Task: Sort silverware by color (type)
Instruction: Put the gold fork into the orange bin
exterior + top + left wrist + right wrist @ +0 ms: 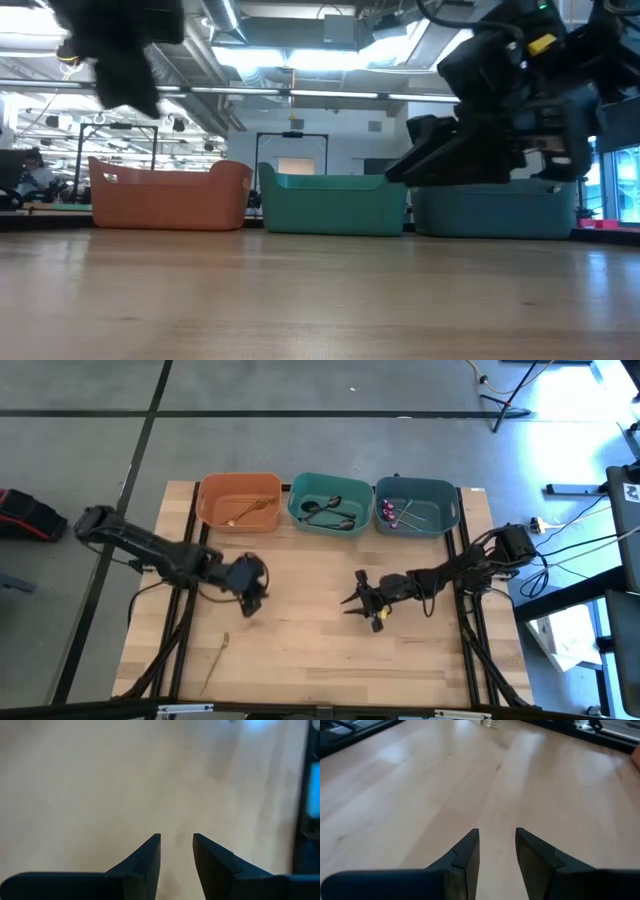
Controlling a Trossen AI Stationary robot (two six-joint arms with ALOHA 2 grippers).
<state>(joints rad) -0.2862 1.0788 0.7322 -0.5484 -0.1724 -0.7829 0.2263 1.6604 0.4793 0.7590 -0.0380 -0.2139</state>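
1 slim gold fork (214,662) lies unsorted on the wooden worktop (310,630), well short of the orange plastic bin (238,501), with both the left claw (252,592) and right claw (366,603) released and empty.

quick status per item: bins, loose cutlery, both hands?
Orange bin: upright, holds gold cutlery.
Teal bin: upright, holds dark cutlery.
Blue-grey bin: upright, holds purple cutlery.
Gold fork: loose, flat on the table's near left part, unsorted.
Left hand: open, empty, above bare table.
Right hand: open, empty, above bare table.
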